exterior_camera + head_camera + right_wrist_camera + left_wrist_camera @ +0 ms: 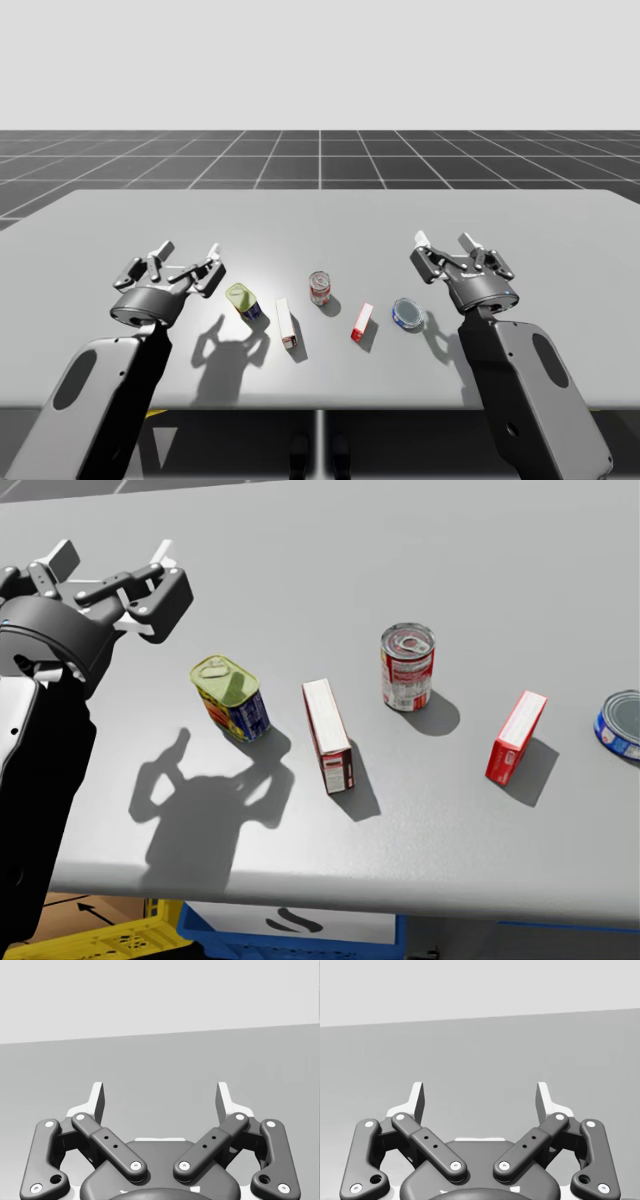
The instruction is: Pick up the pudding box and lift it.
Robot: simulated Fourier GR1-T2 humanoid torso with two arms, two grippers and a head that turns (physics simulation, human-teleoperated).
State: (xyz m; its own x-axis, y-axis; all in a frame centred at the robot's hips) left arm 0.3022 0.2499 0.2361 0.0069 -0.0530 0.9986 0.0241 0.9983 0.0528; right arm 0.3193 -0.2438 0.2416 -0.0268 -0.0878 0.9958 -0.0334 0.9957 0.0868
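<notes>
Two boxes lie on the grey table [320,215]: a long white-and-red box [288,325] [328,735] and a small red box [362,321] [516,736] to its right. My left gripper [190,252] [112,558] [480,1097] hovers open, left of the boxes and beside a green-topped rectangular can [243,300] [230,697]. Open too, my right gripper [445,242] [160,1097] hangs behind and to the right of the small red box. Both wrist views look along bare table, with nothing between the fingers.
A red-and-white round can [319,288] [407,666] stands behind the two boxes. A flat blue round can [408,314] [624,723] lies right of the small red box, just left of my right arm. The far half of the table is bare.
</notes>
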